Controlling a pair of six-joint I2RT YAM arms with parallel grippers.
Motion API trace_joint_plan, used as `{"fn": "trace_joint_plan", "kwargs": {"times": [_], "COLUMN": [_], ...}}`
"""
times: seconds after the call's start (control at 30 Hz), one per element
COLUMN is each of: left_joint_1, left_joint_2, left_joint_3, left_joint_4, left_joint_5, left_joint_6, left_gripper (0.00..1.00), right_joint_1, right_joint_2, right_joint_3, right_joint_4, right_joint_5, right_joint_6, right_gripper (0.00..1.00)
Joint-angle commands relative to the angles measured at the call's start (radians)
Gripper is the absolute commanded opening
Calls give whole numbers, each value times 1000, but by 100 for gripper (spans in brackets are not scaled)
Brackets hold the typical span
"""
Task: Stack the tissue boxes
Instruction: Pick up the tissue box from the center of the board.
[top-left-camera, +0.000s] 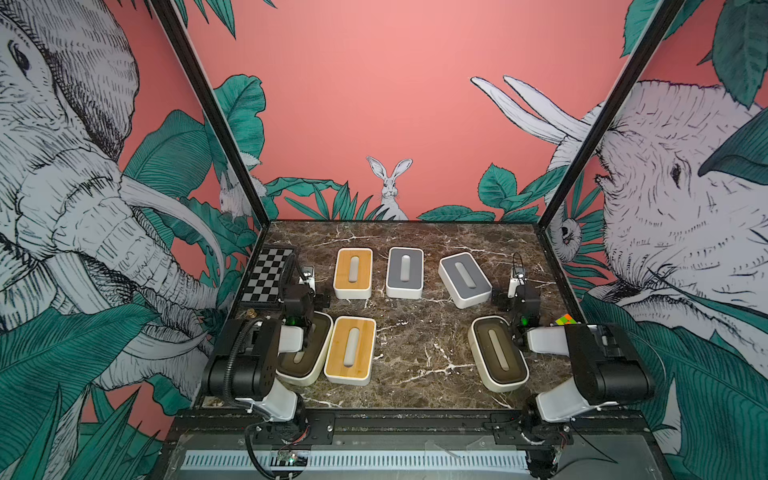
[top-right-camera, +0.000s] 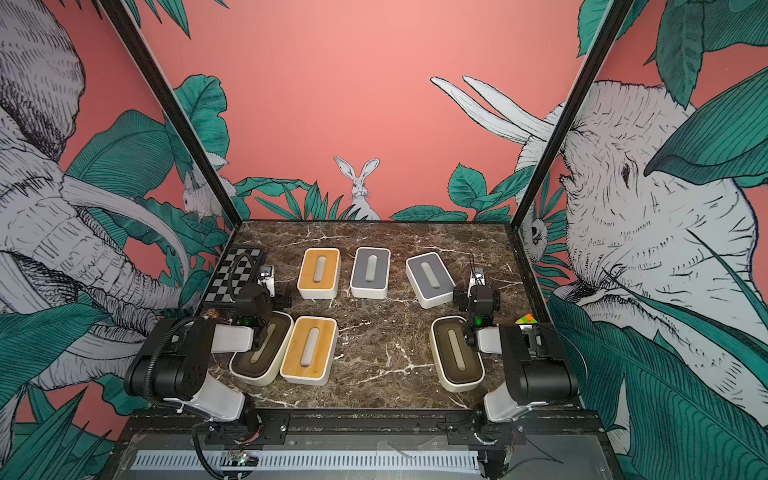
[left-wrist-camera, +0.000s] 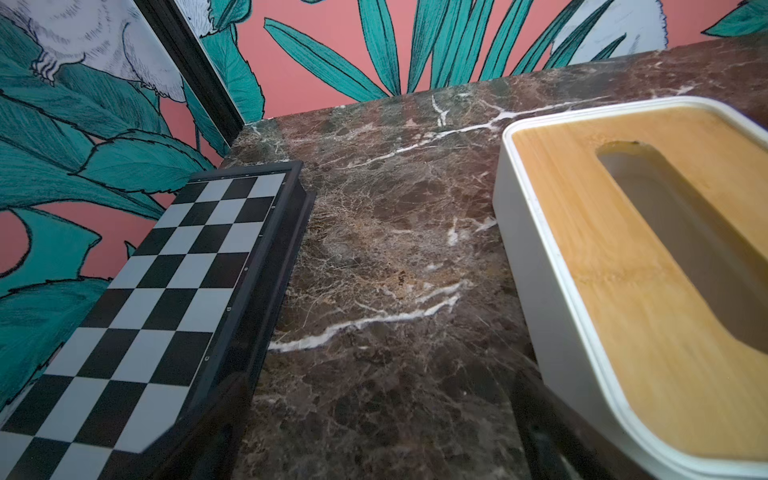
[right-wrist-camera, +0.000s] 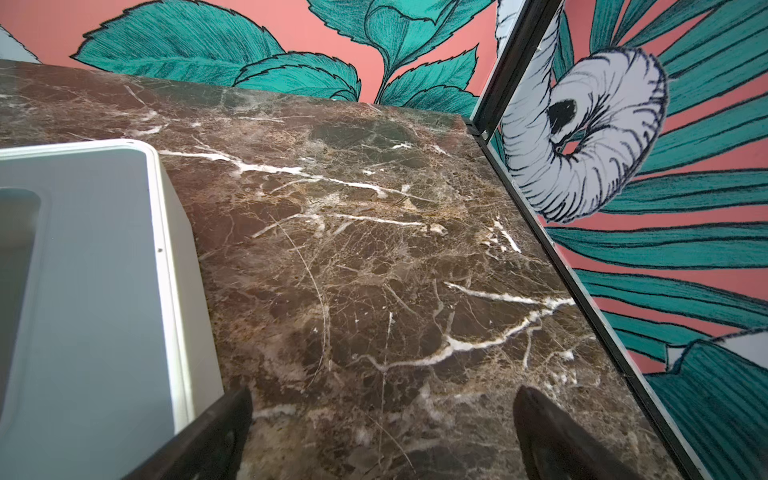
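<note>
Nothing is stacked yet: all six tissue boxes lie singly on the desk (top-left-camera: 419, 332), none resting on another. In both top views three form an upper row: a tan box (top-left-camera: 352, 273), a grey box (top-left-camera: 405, 272) and, to its right, a tilted grey box (top-left-camera: 464, 279) skewed against the others. Below them a second tan box (top-left-camera: 351, 350) sits close against the left dark-lidded box (top-left-camera: 305, 368), which the left arm partly covers. The right dark-lidded box (top-left-camera: 498, 353) lies well apart at lower right. The left claw (top-left-camera: 306, 296) stands open and empty between the checkered board (top-left-camera: 268, 276) and the upper tan box. Its wrist view shows both, with bare desk between them. The right claw (right-wrist-camera: 384, 399) is spread wide too, with nothing between its fingers, just right of the tilted grey box. A multicoloured cube (top-left-camera: 566, 320) sits by the right arm, outside the job. So I judge the whole task is still ahead. No box is grasped and every lift and placement remains, probably with the larger dark-lidded boxes as bases.
</note>
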Motion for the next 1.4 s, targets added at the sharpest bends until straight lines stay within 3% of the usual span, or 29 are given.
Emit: {"fn": "trace_joint_plan", "kwargs": {"times": [0.0,0.9,1.0,1.1,1.23,1.37], "left_joint_1": [0,1,0,-1,-14,-150], "left_joint_2": [-4,-5,-45,-211,-384,-415], "left_joint_3": [13,11,-1,41,275,465], "left_joint_4": [9,12,18,-198,-778,-1229], "left_joint_5": [4,4,-37,-127,-129,-189], "left_joint_6": [-4,-5,-12,-48,-182,-284], "left_gripper": [100,100,100,99,94,92], "right_joint_1": [4,4,3,7,26,173], "right_joint_2": [-6,-11,-46,-184,-402,-469], "right_joint_3": [-3,-13,-50,-64,143,296], "right_joint_4": [26,40,86,-7,-654,-939], "right_joint_5": [4,-33,3,9,-84,-175], "right_joint_6": [12,-3,9,21,91,59], "right_gripper": [98,98,98,98,98,98]}}
